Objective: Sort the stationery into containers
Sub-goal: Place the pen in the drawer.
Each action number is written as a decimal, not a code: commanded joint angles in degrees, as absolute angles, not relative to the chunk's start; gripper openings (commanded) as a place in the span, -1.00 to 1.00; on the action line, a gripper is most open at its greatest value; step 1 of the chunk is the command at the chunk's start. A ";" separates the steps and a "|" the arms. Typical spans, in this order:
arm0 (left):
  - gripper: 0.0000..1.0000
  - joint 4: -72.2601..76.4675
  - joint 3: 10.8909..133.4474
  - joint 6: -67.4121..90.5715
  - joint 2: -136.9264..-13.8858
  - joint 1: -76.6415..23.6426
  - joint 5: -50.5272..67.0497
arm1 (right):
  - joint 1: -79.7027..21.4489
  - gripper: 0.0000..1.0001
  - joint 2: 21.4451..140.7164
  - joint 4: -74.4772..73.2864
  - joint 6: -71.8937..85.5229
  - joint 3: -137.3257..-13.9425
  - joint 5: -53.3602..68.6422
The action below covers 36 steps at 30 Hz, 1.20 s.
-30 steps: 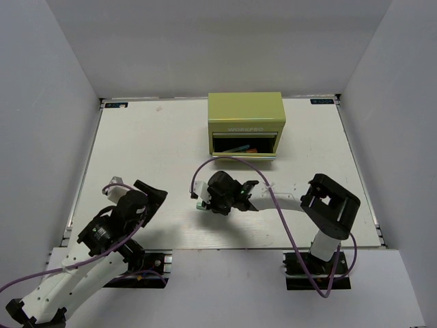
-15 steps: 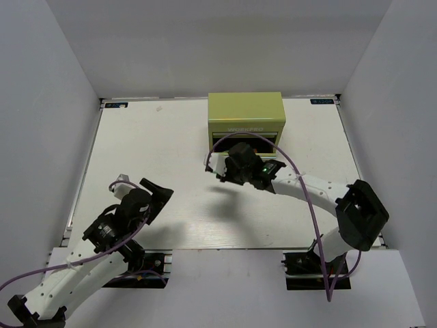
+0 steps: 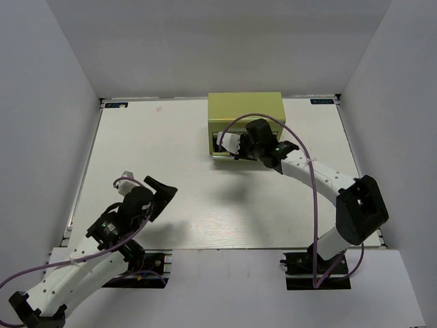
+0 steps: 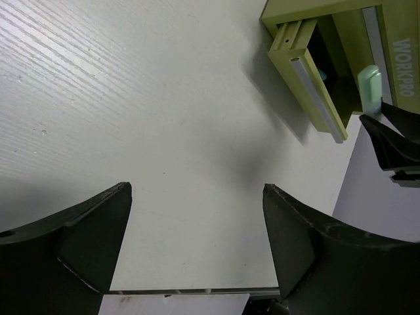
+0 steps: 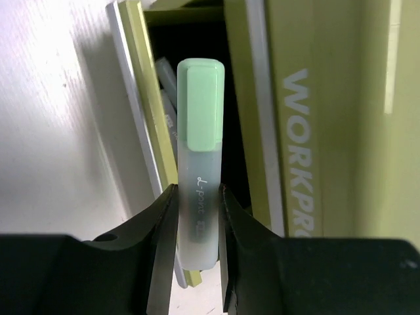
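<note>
Reached drawer (image 5: 140,98): right end effector (image 5: 195,191) (pinching highlighter (image 5: 201,105)).

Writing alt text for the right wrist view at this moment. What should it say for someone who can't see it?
The right claw grips a translucent highlighter with a green cap, holding it over the open drawer of a yellow-green toolbox lettered WORKPRO. Grey pens lie inside the drawer, and the white table shows to the left.

Top view: the right gripper (image 3: 231,145) covers most of the toolbox's (image 3: 246,109) open drawer (image 3: 217,156). Inside that drawer, behind the green-capped marker (image 5: 200,164), pens (image 5: 165,82) lie shadowed, colours unreadable. The toolbox's lettering (image 5: 298,151) runs out behind the gripper body.
</note>
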State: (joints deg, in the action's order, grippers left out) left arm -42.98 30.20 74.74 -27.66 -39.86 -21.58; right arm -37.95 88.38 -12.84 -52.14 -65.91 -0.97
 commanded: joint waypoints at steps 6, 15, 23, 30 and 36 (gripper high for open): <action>0.82 -41.13 29.62 73.83 -28.30 -39.73 -21.01 | -35.51 -0.87 95.53 -13.71 -56.43 -72.51 0.79; 0.82 -41.13 29.62 73.30 -28.30 -39.73 -21.01 | -33.93 -0.38 100.72 -14.85 -54.58 -76.29 -2.11; 0.82 -40.08 29.00 73.30 -28.30 -39.73 -20.48 | -33.13 0.01 98.35 -18.54 -53.96 -76.55 3.95; 0.82 -38.41 29.00 72.77 -29.97 -39.73 -19.96 | -32.34 -1.00 94.66 -29.59 -58.09 -76.12 20.90; 0.82 -38.41 29.00 72.25 -29.97 -39.73 -19.95 | -32.87 -1.00 97.98 -37.70 -65.91 -76.11 30.06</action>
